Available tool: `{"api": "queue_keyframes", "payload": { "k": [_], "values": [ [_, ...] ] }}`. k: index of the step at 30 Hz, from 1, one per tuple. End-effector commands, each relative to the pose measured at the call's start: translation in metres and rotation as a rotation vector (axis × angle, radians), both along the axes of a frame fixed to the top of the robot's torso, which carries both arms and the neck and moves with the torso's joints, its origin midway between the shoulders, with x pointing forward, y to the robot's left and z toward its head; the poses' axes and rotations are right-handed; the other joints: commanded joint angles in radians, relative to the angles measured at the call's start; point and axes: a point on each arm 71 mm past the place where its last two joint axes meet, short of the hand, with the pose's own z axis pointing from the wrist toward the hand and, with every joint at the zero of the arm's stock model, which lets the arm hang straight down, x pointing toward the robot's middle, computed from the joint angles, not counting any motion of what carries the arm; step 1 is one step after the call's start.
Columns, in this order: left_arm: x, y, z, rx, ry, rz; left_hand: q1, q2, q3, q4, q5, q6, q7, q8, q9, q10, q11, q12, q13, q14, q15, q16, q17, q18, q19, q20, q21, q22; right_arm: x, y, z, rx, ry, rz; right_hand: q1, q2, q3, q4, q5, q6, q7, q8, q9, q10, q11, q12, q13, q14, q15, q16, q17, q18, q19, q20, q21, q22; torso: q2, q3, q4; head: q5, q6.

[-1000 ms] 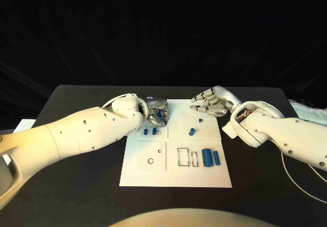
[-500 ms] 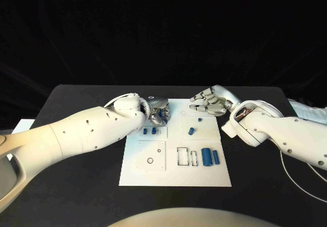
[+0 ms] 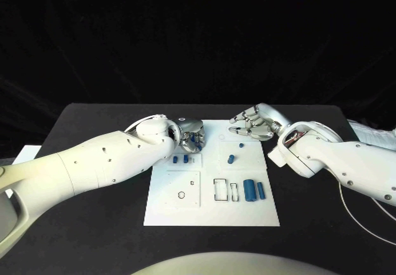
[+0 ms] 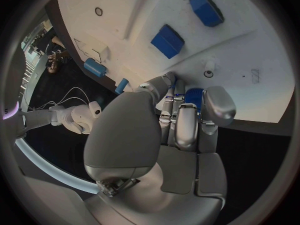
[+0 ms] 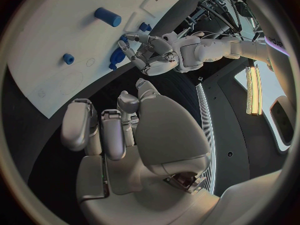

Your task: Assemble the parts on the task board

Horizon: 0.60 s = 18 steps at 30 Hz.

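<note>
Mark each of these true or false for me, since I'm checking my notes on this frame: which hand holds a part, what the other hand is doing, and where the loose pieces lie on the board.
1. The left hand holds a blue part in its fingers. True.
2. The right hand grips a blue part. False: nothing shows in its curled fingers, and it hovers at the far right corner of the task board.
3. Two blue cylinders lie side by side near the board's right edge. True.
4. The two hands touch each other. False: they are apart, with bare board between them.
5. All blue parts are off the board, on the black table. False: the loose ones lie on the board.
</note>
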Motion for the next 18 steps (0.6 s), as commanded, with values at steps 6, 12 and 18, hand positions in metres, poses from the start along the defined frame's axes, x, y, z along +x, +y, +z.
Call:
{"api": "queue_keyframes", "payload": {
  "k": [6,12,18],
  "values": [
    [-0.004,0.020,0.017,-0.119,0.004,0.049,-0.012,-0.003,0.023,-0.013,0.002,0.017,0.002,-0.007,-0.005,0.018,0.001,-0.019,0.000,0.030,-0.008,-0.004,-0.010,-0.018,0.009,-0.006,0.020,0.013,0.000,0.000,0.000,-0.002,0.000,0.011,0.005,0.006,0.001,0.004,0.003,-0.001,0.002,-0.003,-0.002,-0.008,0.002,-0.005,0.000,0.065,-0.004,-0.003,0.076,0.016,-0.009,0.000,-0.006,-0.001,-0.001,0.0003,0.0020,-0.001,0.005],
    [-0.008,0.042,0.029,-0.163,0.045,0.085,-0.017,-0.008,0.028,-0.020,0.004,0.019,0.003,-0.011,-0.007,0.023,0.002,-0.026,-0.001,0.029,-0.008,-0.005,-0.015,-0.019,0.010,-0.005,0.027,0.018,0.000,-0.001,-0.001,-0.002,0.001,0.009,0.005,0.006,0.001,0.004,0.003,-0.001,0.002,-0.003,-0.002,-0.008,0.002,-0.005,0.000,0.065,-0.004,-0.003,0.076,0.016,-0.009,0.000,-0.006,-0.001,-0.003,0.0011,0.0066,-0.002,0.007],
    [-0.007,0.063,0.029,-0.152,0.068,0.125,-0.024,-0.012,0.029,-0.023,0.003,0.021,0.003,-0.014,-0.008,0.025,0.002,-0.031,-0.001,0.029,-0.007,-0.005,-0.017,-0.019,0.010,-0.005,0.030,0.021,0.000,-0.003,-0.002,-0.003,0.004,0.006,0.005,0.006,0.001,0.005,0.003,-0.001,0.002,-0.003,-0.002,-0.008,0.002,-0.005,0.000,0.065,-0.004,-0.003,0.076,0.016,-0.009,0.000,-0.006,-0.001,-0.005,0.0011,0.0145,-0.005,0.003]
  ]
}}
